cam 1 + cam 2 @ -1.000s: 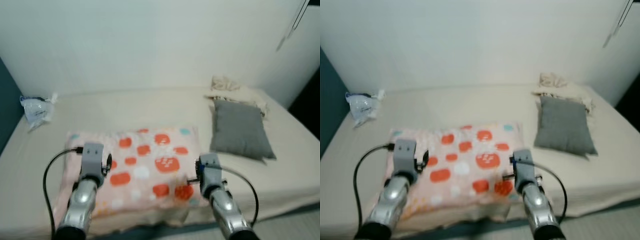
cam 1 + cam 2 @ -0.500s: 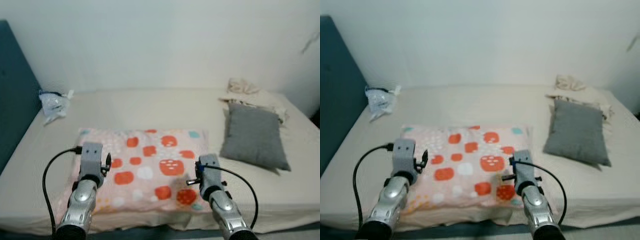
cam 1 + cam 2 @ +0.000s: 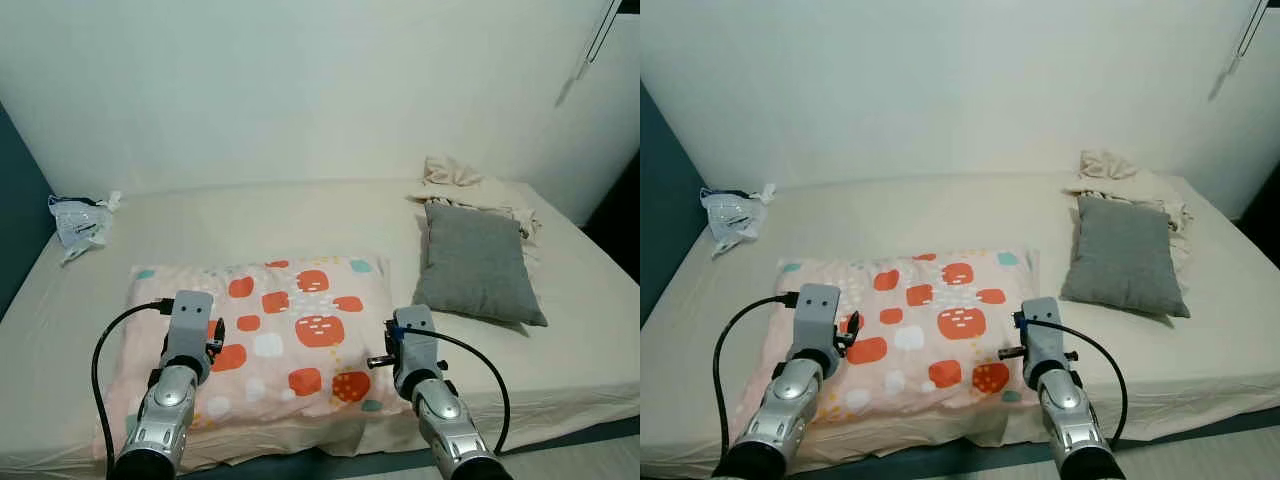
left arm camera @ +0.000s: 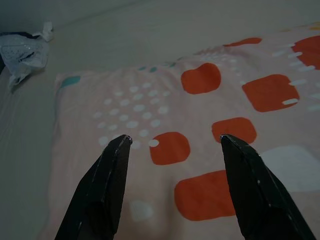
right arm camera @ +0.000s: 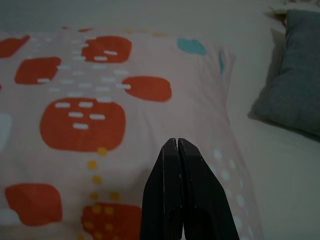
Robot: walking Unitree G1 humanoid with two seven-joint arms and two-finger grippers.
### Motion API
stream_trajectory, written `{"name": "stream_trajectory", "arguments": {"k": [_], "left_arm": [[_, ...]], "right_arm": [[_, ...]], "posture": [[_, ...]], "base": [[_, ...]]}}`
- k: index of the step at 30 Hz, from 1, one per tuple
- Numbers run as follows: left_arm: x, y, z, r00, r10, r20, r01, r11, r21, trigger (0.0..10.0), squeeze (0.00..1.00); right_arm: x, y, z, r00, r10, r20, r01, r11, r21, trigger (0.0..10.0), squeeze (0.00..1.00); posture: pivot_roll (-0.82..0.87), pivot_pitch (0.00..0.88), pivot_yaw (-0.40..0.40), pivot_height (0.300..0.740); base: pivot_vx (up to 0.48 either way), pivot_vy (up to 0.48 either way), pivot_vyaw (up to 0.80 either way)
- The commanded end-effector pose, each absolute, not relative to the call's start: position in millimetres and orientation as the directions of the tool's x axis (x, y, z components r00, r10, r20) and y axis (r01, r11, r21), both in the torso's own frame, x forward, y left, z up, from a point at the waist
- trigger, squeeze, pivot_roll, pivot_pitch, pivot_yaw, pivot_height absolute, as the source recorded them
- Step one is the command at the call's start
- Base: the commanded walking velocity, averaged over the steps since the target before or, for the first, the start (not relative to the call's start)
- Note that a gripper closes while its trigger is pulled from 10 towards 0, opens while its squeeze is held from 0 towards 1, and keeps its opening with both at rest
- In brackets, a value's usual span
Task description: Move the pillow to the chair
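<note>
Since half a second ago the head camera has swung right: the blue headboard has slid toward the edge and the whole bed has shifted, while both arms keep their place over the near edge.

Left eye view: the patterned pillow (image 3: 262, 338) lies flat on the bed (image 3: 300, 215), near its front edge, at about 6 o'clock of the mattress. A grey cushion (image 3: 478, 262) lies at 3 o'clock of it, with crumpled cloth (image 3: 455, 178) behind, and a plastic bag (image 3: 78, 220) sits at 10 o'clock. No chair can be seen.

Right eye view: same layout; both silver arms reach over the pillow's near corners.

Left wrist view: the left gripper (image 4: 172, 142) has its fingers spread wide, the pillow's left half lying just beyond and between the tips, not yet touched as far as I can tell.

Right wrist view: the right gripper (image 5: 177, 142) has its fingers pressed together, pointing at the pillow's right side, the cushion off at 2 o'clock.

To do the grasp well, I judge the right fingers should part first, then both grippers should push down onto the soft edges and pinch deep folds of fabric so the pillow lifts evenly.
</note>
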State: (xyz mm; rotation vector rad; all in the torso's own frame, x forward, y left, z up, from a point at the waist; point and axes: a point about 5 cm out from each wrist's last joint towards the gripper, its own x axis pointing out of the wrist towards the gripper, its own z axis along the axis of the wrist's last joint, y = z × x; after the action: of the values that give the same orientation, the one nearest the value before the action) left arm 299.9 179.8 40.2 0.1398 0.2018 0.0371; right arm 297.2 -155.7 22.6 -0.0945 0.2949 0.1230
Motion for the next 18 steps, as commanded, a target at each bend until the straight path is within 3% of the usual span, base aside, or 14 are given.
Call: {"name": "stream_trajectory", "arguments": {"k": [1, 18], "left_arm": [[299.1, 181.0, 38.1, 0.977, 0.059, -0.205, -0.030, 0.989, 0.143, 10.0, 0.00], [297.8, 175.8, 35.2, 0.978, 0.027, -0.208, 0.009, 0.985, 0.171, 10.0, 0.00]], "right_arm": [[299.5, -153.7, 24.0, 0.950, 0.106, -0.295, -0.130, 0.989, -0.065, 10.0, 0.00], [301.9, -151.7, 25.2, 0.949, 0.117, -0.292, -0.143, 0.987, -0.068, 10.0, 0.00]], "posture": [[-0.10, 0.025, -0.036, 0.740], [-0.09, 0.013, -0.041, 0.740]], "base": [[0.000, 0.000, 0.00], [0.000, 0.000, 0.00]]}}
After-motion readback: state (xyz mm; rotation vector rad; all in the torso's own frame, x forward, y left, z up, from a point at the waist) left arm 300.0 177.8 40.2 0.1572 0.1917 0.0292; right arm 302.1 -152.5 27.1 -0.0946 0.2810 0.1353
